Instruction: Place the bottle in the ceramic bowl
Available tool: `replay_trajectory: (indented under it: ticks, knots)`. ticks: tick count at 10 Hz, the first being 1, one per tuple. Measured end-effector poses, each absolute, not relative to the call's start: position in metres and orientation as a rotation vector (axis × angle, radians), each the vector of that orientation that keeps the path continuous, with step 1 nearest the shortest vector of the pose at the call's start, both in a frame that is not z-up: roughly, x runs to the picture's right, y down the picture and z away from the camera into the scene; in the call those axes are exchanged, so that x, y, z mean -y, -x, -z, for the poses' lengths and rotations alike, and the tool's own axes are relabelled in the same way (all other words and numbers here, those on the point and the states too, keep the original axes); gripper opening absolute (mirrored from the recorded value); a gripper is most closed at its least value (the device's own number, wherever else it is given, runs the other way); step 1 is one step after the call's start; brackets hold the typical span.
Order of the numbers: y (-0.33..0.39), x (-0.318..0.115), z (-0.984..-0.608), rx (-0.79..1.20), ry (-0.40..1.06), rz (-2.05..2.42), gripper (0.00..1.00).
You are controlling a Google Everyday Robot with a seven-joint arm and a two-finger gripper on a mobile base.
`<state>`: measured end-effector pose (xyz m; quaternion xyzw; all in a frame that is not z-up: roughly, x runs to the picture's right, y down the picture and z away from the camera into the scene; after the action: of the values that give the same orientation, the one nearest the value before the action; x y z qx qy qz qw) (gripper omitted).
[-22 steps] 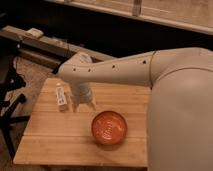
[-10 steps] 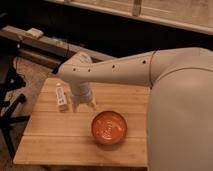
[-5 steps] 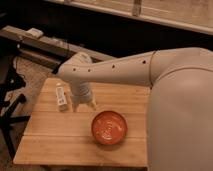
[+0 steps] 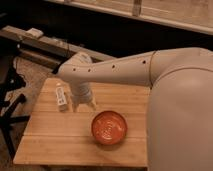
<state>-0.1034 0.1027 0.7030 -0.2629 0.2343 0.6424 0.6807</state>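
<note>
The small whitish bottle (image 4: 61, 97) stands upright on the wooden table (image 4: 55, 140), near the far left part. The orange-red ceramic bowl (image 4: 109, 127) sits right of the middle, nearer the front edge, with nothing in it. My gripper (image 4: 84, 104) hangs from the white arm over the table, just right of the bottle and up-left of the bowl. Its fingers point down, well above the tabletop. It holds nothing that I can see.
My large white arm (image 4: 175, 95) fills the right side and hides the table's right part. A dark bench with small items (image 4: 35, 34) runs behind the table. Dark stand legs (image 4: 10, 107) are on the floor at the left.
</note>
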Motion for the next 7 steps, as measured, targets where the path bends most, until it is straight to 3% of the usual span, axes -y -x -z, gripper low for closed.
replay_trajectory:
  ticks: [3, 7]
  knots:
    - [0.105, -0.099, -0.709, -0.522, 0.59, -1.403, 0.65]
    - [0.155, -0.064, -0.761, -0.47, 0.633, -1.303, 0.65]
